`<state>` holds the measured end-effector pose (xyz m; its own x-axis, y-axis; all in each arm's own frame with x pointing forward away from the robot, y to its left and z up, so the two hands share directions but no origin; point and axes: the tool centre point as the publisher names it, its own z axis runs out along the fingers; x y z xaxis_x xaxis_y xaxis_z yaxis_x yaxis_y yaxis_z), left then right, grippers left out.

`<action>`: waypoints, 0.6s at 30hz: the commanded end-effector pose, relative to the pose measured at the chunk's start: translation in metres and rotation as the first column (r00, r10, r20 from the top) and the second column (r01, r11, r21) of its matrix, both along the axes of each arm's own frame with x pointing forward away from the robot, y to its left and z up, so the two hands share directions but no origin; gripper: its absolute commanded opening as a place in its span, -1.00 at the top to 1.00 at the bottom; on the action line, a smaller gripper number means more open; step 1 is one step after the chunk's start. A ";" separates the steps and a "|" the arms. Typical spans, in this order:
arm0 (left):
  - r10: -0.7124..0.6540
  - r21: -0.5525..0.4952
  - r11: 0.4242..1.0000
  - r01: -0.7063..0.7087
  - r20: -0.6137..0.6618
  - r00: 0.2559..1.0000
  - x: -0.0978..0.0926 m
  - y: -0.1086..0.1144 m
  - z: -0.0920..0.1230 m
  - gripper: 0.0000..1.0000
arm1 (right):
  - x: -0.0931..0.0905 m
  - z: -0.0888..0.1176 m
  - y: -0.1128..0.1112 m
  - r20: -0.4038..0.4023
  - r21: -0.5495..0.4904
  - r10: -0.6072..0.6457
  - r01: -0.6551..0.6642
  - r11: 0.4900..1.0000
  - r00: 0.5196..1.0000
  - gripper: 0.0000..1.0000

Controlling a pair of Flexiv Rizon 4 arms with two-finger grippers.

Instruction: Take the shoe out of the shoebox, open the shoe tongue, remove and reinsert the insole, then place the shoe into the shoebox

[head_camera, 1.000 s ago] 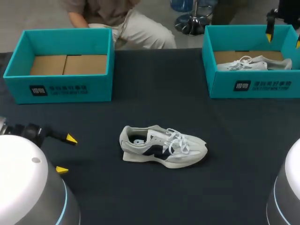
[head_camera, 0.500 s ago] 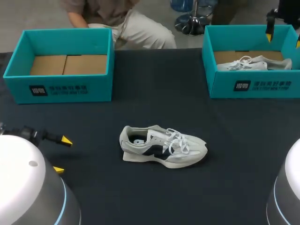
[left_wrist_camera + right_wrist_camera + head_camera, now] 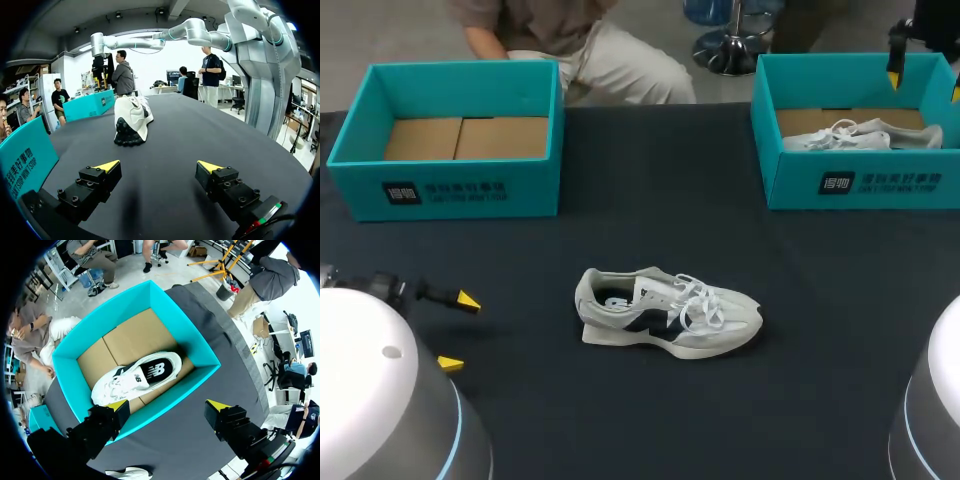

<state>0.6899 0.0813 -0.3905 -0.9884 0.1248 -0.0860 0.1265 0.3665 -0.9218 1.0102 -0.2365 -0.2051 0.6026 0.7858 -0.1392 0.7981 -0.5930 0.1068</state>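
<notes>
A grey-and-white shoe (image 3: 670,312) with a dark side panel lies on its sole in the middle of the black table, toe to the right. My left gripper (image 3: 460,331) hovers open well to the left of its heel; in the left wrist view the shoe (image 3: 131,119) lies ahead of the open gripper (image 3: 159,166), heel toward it. A second white shoe (image 3: 865,135) lies in the right teal shoebox (image 3: 860,185). My right gripper (image 3: 925,82) hangs open above that shoebox (image 3: 200,347), over the boxed shoe (image 3: 137,377), with nothing between the fingers of the gripper (image 3: 168,405).
Another teal shoebox (image 3: 460,190) stands at the back left, holding only a cardboard liner. Its wall (image 3: 22,160) shows close beside my left gripper. A person sits beyond the table's far edge, not reaching over it.
My left gripper drifted slightly leftward, then came back a little. The shoe and my right arm kept still.
</notes>
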 end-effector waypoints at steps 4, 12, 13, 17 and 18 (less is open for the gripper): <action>0.003 -0.014 1.000 -0.003 0.006 1.000 0.009 -0.024 -0.007 -1.00 | 0.000 0.000 0.000 0.002 0.001 0.000 0.000 1.000 1.000 -1.00; -0.003 -0.026 1.000 0.003 0.002 1.000 0.024 -0.058 -0.017 -1.00 | 0.000 0.000 0.000 0.002 0.001 0.000 0.000 1.000 1.000 -1.00; -0.004 -0.025 1.000 0.004 0.002 1.000 0.025 -0.061 -0.017 -1.00 | 0.000 0.000 0.000 0.002 0.001 0.000 0.000 1.000 1.000 -1.00; -0.008 -0.029 1.000 0.008 0.004 1.000 0.033 -0.075 -0.020 -1.00 | 0.000 0.000 0.000 0.002 0.001 0.000 0.000 1.000 1.000 -1.00; -0.008 -0.030 1.000 0.008 0.004 1.000 0.035 -0.078 -0.021 -1.00 | 0.000 0.000 0.000 0.002 0.001 0.000 0.000 1.000 1.000 -1.00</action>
<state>0.7162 0.0133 -0.4048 -0.9874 0.1238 -0.0981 0.1351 0.3402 -0.9306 1.0102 -0.2365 -0.2051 0.6025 0.7859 -0.1392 0.7981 -0.5930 0.1068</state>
